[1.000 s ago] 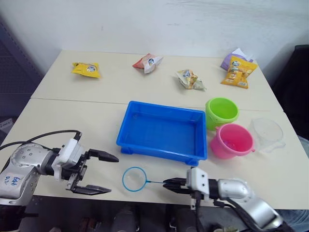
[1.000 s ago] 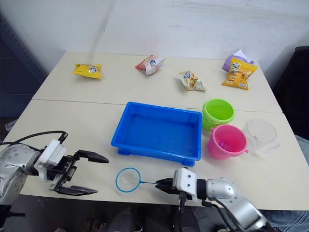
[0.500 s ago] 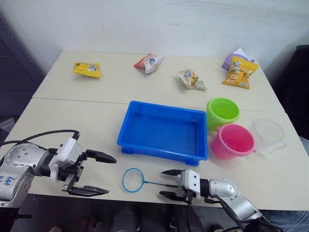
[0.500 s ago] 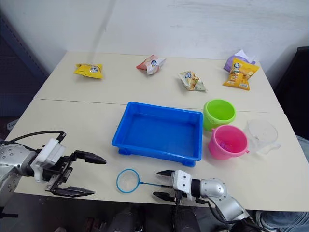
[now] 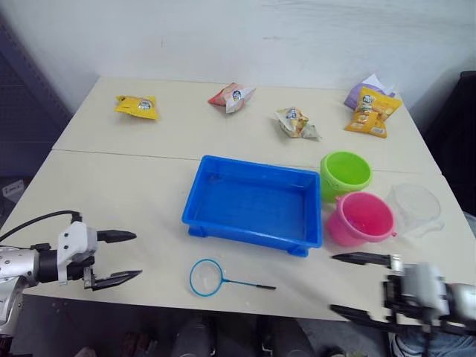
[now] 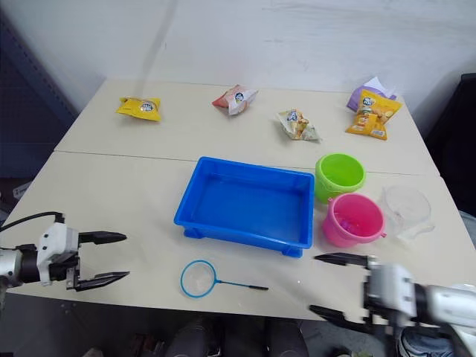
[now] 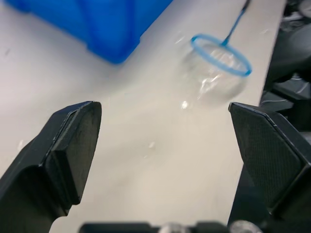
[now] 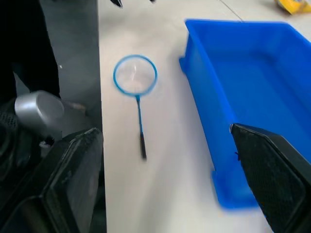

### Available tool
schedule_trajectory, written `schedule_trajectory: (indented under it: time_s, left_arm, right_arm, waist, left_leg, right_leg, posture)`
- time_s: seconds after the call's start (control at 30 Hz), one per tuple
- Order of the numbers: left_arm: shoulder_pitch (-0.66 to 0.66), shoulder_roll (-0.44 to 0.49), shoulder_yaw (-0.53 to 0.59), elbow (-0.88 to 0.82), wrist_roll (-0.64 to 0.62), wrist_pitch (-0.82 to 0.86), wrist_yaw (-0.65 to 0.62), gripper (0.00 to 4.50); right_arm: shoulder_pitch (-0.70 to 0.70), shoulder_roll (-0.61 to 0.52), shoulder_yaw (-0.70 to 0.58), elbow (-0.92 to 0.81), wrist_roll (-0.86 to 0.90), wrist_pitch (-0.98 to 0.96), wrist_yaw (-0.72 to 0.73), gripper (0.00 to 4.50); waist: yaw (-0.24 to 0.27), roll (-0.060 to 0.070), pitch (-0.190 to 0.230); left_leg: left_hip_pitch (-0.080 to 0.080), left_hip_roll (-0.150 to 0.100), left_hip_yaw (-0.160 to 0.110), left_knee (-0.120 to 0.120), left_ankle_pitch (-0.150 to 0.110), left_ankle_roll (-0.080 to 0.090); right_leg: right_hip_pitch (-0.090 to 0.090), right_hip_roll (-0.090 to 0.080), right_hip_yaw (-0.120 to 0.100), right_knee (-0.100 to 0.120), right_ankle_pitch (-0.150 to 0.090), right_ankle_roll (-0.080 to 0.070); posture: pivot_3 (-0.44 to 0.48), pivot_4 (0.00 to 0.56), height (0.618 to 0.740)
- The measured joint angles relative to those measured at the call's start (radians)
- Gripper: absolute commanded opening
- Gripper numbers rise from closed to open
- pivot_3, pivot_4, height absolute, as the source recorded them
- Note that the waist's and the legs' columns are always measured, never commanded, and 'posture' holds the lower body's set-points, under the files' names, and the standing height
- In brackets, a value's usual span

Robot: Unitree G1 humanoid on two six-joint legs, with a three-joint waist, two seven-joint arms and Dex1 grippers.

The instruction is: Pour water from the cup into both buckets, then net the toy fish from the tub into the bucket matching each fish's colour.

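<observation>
While small blue-rimmed mesh net (image 5: pixel 207 276) lies loose on bench (image 5: pixel 134 186) at tub's 6 o'clock, both grippers hang off, jaws spread, empty. Shallow bright-blue plastic tub (image 5: pixel 254 201) looks fishless. Regrasp advice: right gripper (image 5: pixel 362 286) pinch thin black handle end, keep hoop level.

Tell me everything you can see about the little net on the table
The net is a small round hoop with a light-blue rim and fine, see-through mesh, on a thin stick handle that is blue near the hoop and black at its tip. It lies flat on the table near the front edge, just in front of the blue tub without touching it, handle pointing toward the robot's right. Nothing holds it.
</observation>
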Motion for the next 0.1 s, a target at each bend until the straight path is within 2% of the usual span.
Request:
schedule_trajectory:
  time_s: [0.1]
  left_arm:
    - [-0.016, -0.01, 0.018, 0.062, 0.022, -0.062, 0.038, 4.5]
  right_arm:
    - [0.001, -0.001, -0.128, 0.079, -0.002, -0.03, 0.065, 4.41]
  waist:
    - [-0.003, -0.002, -0.001]
  left_leg:
    - [0.001, 0.0, 0.0, 0.0, 0.0, 0.0]
  right_leg:
    - [0.0, 0.0, 0.0, 0.0, 0.0, 0.0]
  posture:
    - [0.0, 0.15, 0.738]
